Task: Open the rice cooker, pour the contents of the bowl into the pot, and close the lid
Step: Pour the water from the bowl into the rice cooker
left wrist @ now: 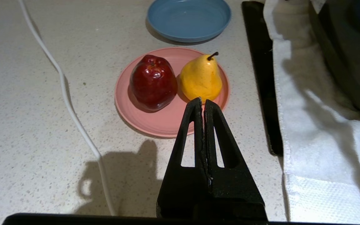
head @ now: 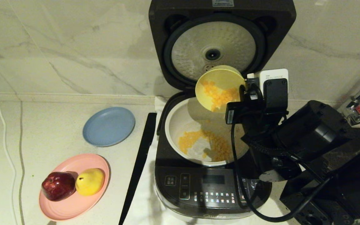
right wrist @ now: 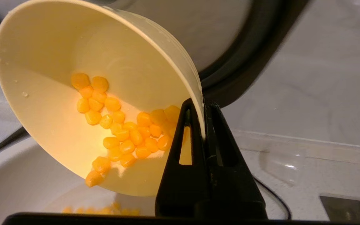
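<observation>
Right pincer [right wrist: 203, 106] pinches tilted bowl's [right wrist: 73, 62] rim above the pot [head: 180, 118].

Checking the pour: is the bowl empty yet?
Not empty: the tipped bowl holds kernels; others lie in the pot.

Rice cooker [head: 212, 187] front panel labels too small to read, "REALSENSE" legible on the white camera

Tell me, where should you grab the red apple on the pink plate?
Grip the apple around its round sides, coming from above. It stands upright, and the pear sits close beside it, so pinch front to back rather than squeezing a finger between them.
</observation>
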You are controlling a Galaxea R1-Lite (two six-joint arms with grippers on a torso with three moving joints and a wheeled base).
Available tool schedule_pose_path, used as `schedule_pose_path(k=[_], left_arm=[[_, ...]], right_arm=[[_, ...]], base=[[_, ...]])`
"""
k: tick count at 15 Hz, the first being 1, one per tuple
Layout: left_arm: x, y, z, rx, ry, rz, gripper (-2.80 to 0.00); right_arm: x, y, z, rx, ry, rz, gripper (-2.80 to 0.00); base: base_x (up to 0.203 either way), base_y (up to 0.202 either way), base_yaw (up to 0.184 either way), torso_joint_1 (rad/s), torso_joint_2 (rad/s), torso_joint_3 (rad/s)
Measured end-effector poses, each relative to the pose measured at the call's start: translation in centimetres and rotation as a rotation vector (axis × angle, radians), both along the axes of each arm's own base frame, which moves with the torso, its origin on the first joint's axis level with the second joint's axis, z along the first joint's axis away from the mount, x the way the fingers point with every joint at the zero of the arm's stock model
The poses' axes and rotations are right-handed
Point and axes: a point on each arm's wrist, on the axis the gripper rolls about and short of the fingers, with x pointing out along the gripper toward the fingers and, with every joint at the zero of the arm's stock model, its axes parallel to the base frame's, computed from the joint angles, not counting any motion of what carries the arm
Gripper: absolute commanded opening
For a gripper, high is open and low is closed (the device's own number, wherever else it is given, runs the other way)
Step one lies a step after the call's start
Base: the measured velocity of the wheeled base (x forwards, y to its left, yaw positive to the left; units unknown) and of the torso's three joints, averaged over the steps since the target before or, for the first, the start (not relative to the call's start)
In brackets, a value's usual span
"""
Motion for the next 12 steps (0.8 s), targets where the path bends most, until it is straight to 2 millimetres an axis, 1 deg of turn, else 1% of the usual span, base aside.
schedule_pose_path(k=[2, 3, 5, 6, 8, 9, 11, 12], left_arm=[[0.0, 0.0, 0.0, -0.001, 0.000, 0.001, -2.80], [0.0, 0.0, 0.0, 0.000, 0.000, 0.000, -2.80], [0.0, 0.0, 0.0, 0.000, 0.000, 0.000, -2.80], [0.0, 0.0, 0.0, 0.000, 0.001, -0.001, -2.80], [0.0, 0.0, 0.0, 0.000, 0.000, 0.001, -2.80], [0.0, 0.0, 0.0, 0.000, 0.000, 0.000, -2.80], [0.0, 0.0, 0.0, 0.000, 0.000, 0.000, -2.80], [0.0, 0.0, 0.0, 0.000, 0.000, 0.000, -2.80]], right_arm=[[-0.3, 0.2, -1.5, -0.055, 0.040, 0.006, -2.80], [-0.4, 0.2, -1.5, -0.059, 0.041, 0.005, -2.80], [-0.2, 0.4, -0.6, -0.030, 0.015, 0.001, -2.80], [-0.3, 0.6, -0.8, -0.035, 0.019, 0.006, -2.80], [-0.6, 0.6, -1.9, -0.071, 0.051, 0.008, -2.80], [-0.7, 0.6, -1.6, -0.065, 0.047, 0.003, -2.80], [-0.7, 0.8, 0.1, -0.010, 0.004, -0.001, -2.80], [-0.9, 1.0, 0.2, -0.006, 0.003, 0.004, -2.80]], base=[[0.000, 0.000, 0.000, 0.000, 0.00, 0.000], [0.000, 0.000, 0.000, 0.000, 0.00, 0.000], [0.000, 0.000, 0.000, 0.000, 0.00, 0.000], [0.000, 0.000, 0.000, 0.000, 0.00, 0.000], [0.000, 0.000, 0.000, 0.000, 0.00, 0.000], [0.000, 0.000, 0.000, 0.000, 0.00, 0.000], [0.000, 0.000, 0.000, 0.000, 0.00, 0.000], [0.000, 0.000, 0.000, 0.000, 0.00, 0.000]])
